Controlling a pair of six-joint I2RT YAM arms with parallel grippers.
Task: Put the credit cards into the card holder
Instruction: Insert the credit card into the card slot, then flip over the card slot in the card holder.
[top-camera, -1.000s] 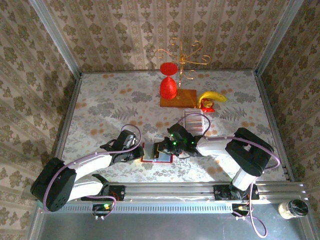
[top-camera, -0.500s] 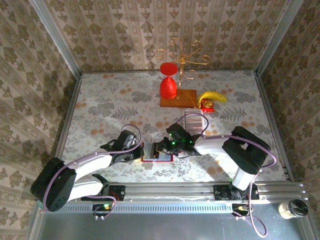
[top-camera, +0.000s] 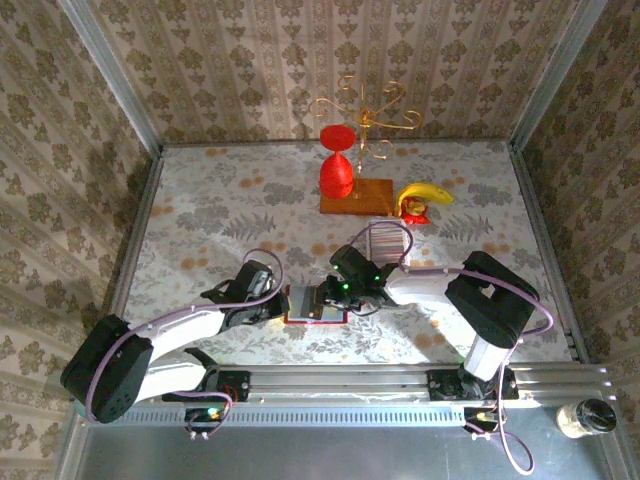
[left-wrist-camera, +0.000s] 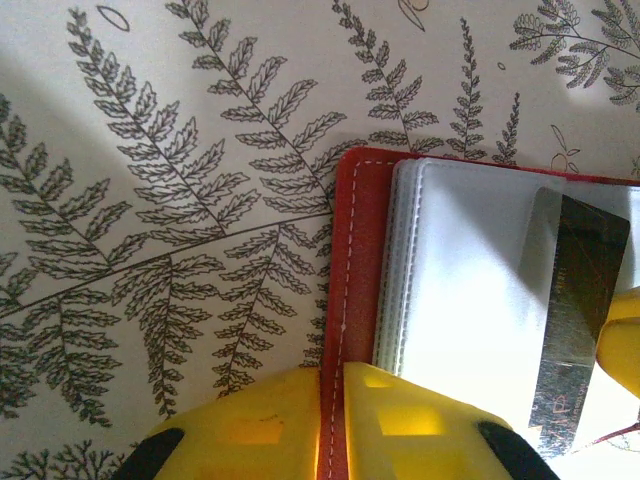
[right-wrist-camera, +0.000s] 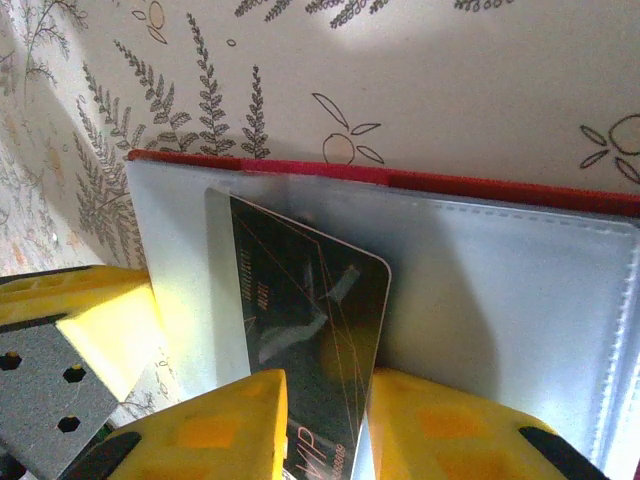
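Patterned wallpaper closes in the table on three sides, and a fern-print cloth (left-wrist-camera: 180, 200) covers it. Your left gripper (left-wrist-camera: 333, 385) is clamped on the holder (left-wrist-camera: 352, 260): its two yellow fingers press together on the red cover's edge, and the stitched rim runs on from between them. From above, that grip is on the holder's left side. The holder lies open and flat on the cloth with its pale pages up, close ahead of the arm bases.

Your right gripper (right-wrist-camera: 327, 385) comes at the holder from the opposite side with its jaws a little apart. The near end of a dark card (right-wrist-camera: 300, 290) shows in the gap between them, and you cannot tell whether either pad touches it. The card lies slightly askew on the pale page, its rounded corner pointing toward the middle of the holder. Whether it sits inside a pocket is unclear.

Just behind your right wrist, the card row (top-camera: 388, 243) lies on the cloth, apart from the holder. Farther back, a wooden board (top-camera: 357, 197) carries a red goblet (top-camera: 337, 175). A banana (top-camera: 425, 195) lies just right of the board, and a gold wire stand (top-camera: 365, 110) rises by the back wall.
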